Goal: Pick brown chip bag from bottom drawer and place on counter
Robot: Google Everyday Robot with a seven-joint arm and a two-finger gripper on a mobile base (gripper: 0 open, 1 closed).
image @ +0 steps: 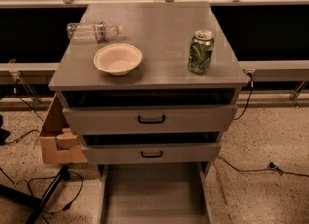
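The gripper was out of frame (open or closed, I couldn't tell); the bottom drawer [153, 195] stood pulled furthest out, likely for access.

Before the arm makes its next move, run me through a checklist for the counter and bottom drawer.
1. Gripper in sight: not ok, it is outside the camera view.
2. Brown chip bag in sight: not ok, nowhere in view.
3. Bottom drawer open: ok.
4. Bare counter patch between bowl and green can: ok.
5. Green can upright: ok.
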